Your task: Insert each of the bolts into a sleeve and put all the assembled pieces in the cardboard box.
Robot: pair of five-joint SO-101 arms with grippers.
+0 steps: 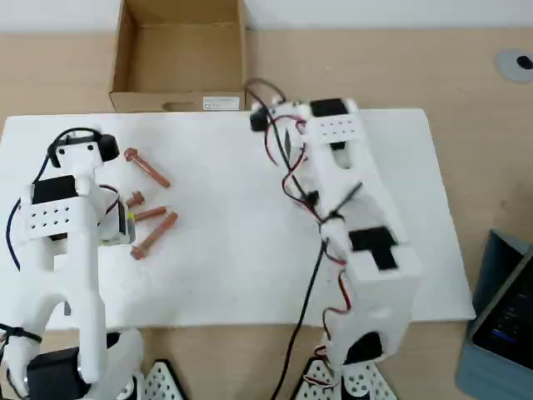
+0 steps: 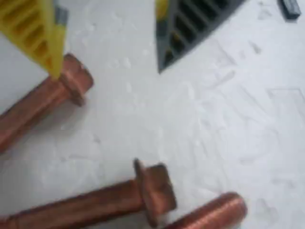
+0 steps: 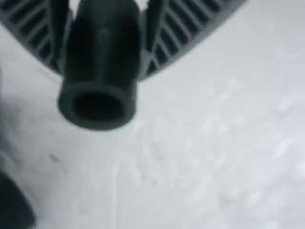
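Observation:
Several copper bolts lie on the white mat (image 1: 233, 267) at the left, among them one long bolt (image 1: 148, 167) and another (image 1: 156, 235). My left gripper (image 2: 109, 67) is open just above them; its yellow finger (image 2: 43, 33) touches the head of one bolt (image 2: 43, 102). A second bolt (image 2: 95, 202) and the threaded end of a third (image 2: 209, 214) lie close by. From above, the left gripper (image 1: 125, 223) sits beside the bolts. My right gripper (image 3: 102, 28) is shut on a black sleeve (image 3: 97, 81), held just above the mat. In the high view the right gripper (image 1: 260, 118) is near the mat's far edge.
The open cardboard box (image 1: 179, 92) stands just beyond the mat's far edge, left of centre. A dark object (image 3: 14, 210) lies at the edge of the right wrist view. A grey device (image 1: 504, 325) sits off the mat at the right.

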